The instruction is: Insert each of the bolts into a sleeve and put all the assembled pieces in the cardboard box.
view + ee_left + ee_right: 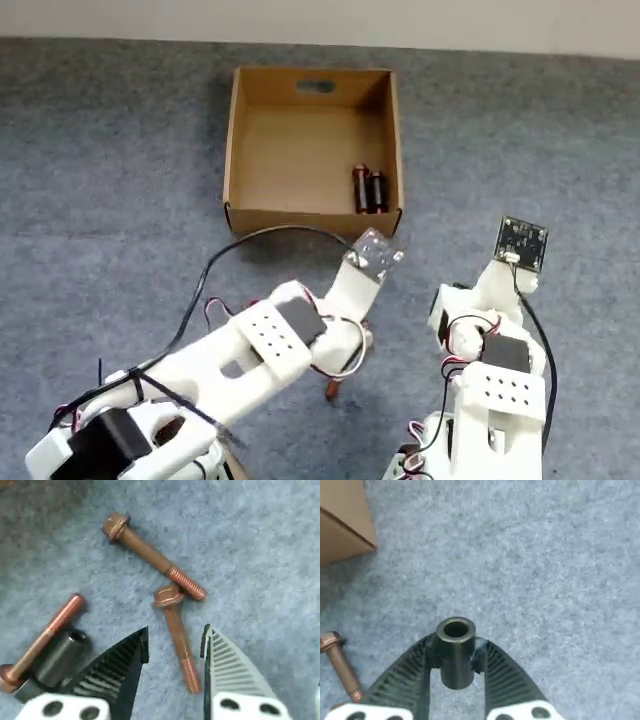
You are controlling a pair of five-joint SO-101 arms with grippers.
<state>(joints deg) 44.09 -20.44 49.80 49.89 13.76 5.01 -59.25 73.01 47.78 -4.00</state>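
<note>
One bolt [178, 640] lies on the carpet [260, 540] inside the spread left gripper [175, 630], its head touching a second bolt [150, 555], while the right gripper [455, 647] clamps a sleeve [456, 667]; skewed closing risks dragging both.

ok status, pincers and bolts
Left pincer open over copper-coloured bolt on grey carpet. Right pincer shut on dark metal sleeve. Second copper-coloured bolt lies against the first's head.
</note>
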